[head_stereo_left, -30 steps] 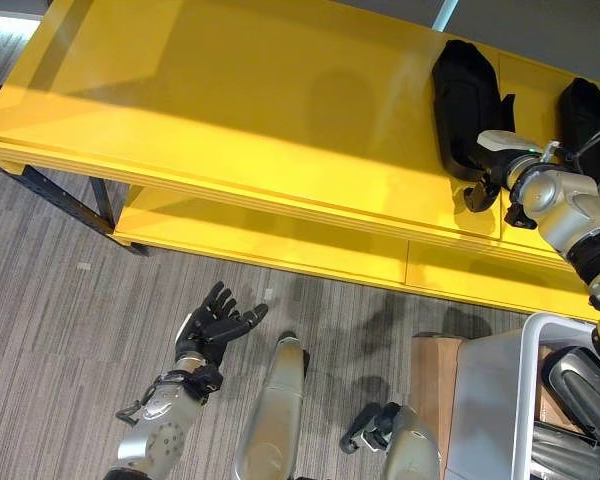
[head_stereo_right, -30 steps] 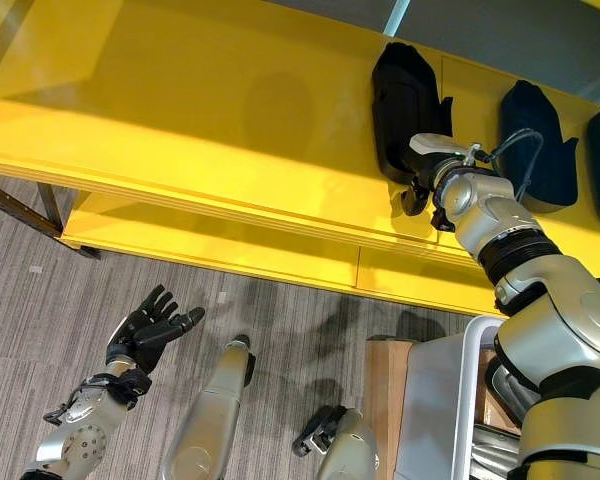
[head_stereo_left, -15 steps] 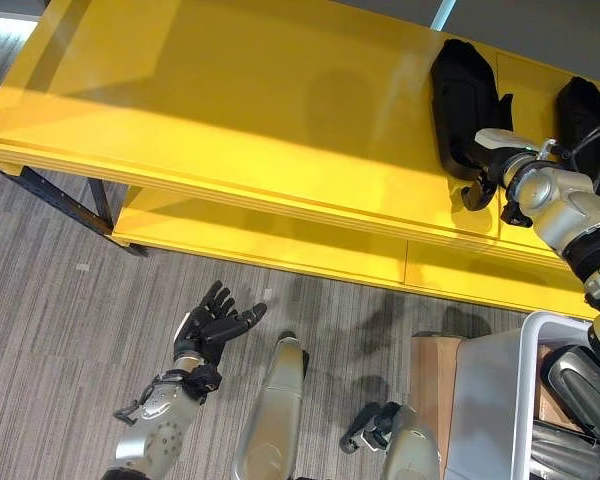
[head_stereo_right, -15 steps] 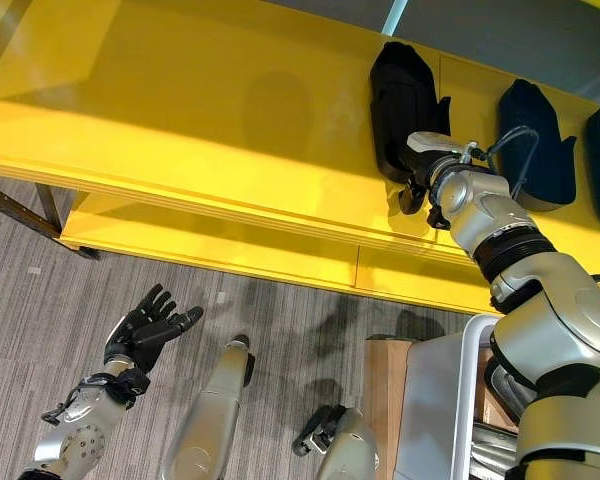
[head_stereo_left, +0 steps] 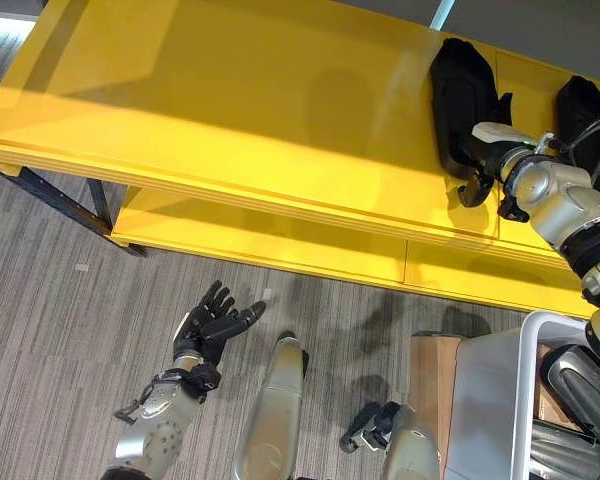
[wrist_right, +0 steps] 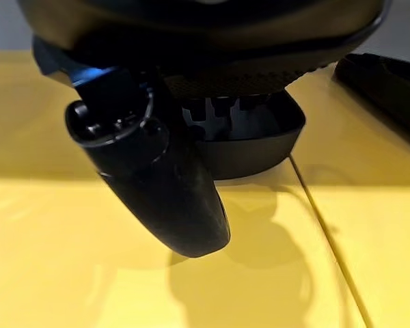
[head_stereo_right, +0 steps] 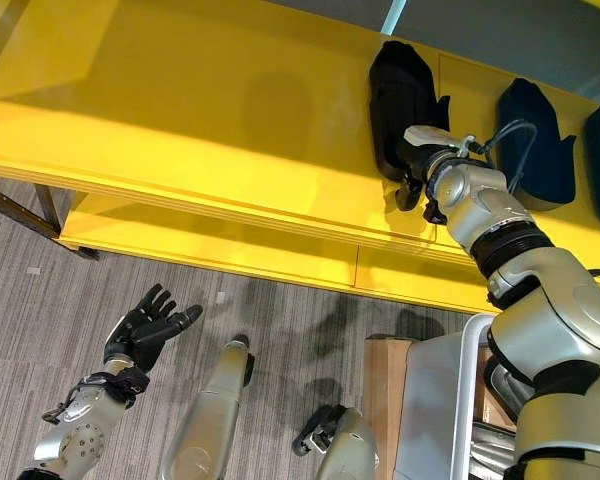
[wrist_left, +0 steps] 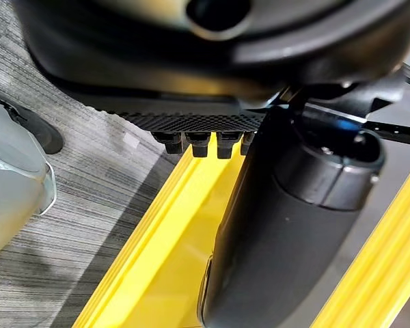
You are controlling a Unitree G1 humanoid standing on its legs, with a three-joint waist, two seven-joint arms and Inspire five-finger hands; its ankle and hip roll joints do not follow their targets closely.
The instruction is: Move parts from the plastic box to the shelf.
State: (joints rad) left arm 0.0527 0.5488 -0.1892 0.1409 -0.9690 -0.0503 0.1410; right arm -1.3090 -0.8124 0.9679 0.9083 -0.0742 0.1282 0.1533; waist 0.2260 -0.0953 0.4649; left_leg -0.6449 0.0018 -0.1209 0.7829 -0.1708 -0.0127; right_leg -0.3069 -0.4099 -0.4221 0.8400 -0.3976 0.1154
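1. Clearly, the right hand (head_stereo_right: pixel 416 172) is at the near end of a black part (head_stereo_right: pixel 400 105) lying on the yellow shelf (head_stereo_right: pixel 180 120). Its fingers are spread open by the part's rim in the right wrist view, so they are not gripping it.
2. If they catch on the rim, pulling the arm back could drag the part toward the near edge of the shelf and tip it to the floor.
3. A sideways swing to the right could knock the second black part (head_stereo_right: pixel 533 140), which lies just beside the arm on the shelf; a third shows at the far right.
4. More parts wait in the plastic box (head_stereo_left: pixel 540 400) at the near right, on the floor side of the shelf; a hurried return could catch the box wall.
5. Meanwhile the left hand (head_stereo_left: pixel 212 325) hangs low over the carpeted floor (head_stereo_left: pixel 60 330), palm facing inward, fingers relaxed and empty, well apart from everything, so it adds little risk.
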